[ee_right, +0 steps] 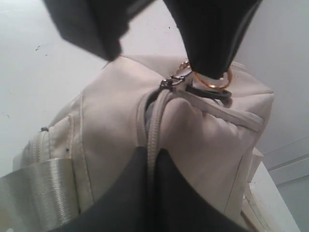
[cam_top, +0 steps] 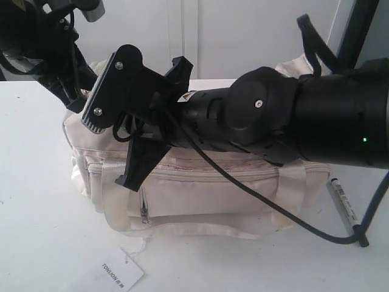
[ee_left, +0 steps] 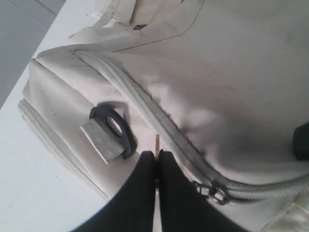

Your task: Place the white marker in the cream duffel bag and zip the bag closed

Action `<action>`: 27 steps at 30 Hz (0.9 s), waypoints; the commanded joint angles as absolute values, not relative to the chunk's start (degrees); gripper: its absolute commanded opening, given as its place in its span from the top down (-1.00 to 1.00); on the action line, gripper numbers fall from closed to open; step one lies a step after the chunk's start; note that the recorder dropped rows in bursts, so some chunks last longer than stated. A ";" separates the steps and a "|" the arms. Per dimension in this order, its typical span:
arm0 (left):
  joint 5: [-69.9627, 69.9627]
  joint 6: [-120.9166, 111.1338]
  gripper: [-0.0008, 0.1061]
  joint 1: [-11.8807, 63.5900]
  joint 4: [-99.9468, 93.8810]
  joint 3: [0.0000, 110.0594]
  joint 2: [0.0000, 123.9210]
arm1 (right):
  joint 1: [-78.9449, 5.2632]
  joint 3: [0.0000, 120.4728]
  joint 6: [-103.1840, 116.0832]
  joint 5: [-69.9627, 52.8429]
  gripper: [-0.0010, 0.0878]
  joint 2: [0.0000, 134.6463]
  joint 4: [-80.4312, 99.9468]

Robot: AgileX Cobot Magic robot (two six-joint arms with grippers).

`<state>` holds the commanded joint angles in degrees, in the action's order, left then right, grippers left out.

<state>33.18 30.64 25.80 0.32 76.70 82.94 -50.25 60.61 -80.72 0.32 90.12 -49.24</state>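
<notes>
The cream duffel bag lies on the white table, partly behind my right arm. My left gripper is shut on the gold ring zipper pull, whose thin gold edge shows between the fingers. The zipper slider sits near the bag's end, close to a black end ring. My right gripper is shut on the bag's top, pinching the zipper seam. A white marker with a dark tip lies on the table right of the bag, outside it.
The white TONLION tag lies on the table in front of the bag. A black cable from my right arm hangs across the bag's front. A webbing handle drapes over the side.
</notes>
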 joint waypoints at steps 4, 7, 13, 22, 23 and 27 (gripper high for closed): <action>30.08 30.64 0.99 25.80 0.32 76.70 84.39 | -50.25 60.61 -80.72 0.32 0.98 90.12 -49.24; 27.37 30.64 0.99 25.80 0.32 76.70 85.03 | -50.25 60.61 -80.72 0.32 0.98 90.12 -49.24; 21.87 30.14 0.99 25.80 0.32 76.70 86.15 | -50.25 60.61 -80.72 -1.67 0.98 90.12 -49.24; 17.51 26.38 0.99 25.80 0.40 76.70 88.71 | -50.25 60.61 -80.72 -2.74 0.98 90.12 -49.36; 17.06 26.24 0.99 25.80 0.40 76.70 88.96 | -50.25 60.61 -80.72 -2.74 0.98 90.12 -49.36; 13.31 25.41 0.99 25.80 0.40 76.70 90.33 | -50.25 60.61 -80.72 -2.96 0.98 90.38 -49.36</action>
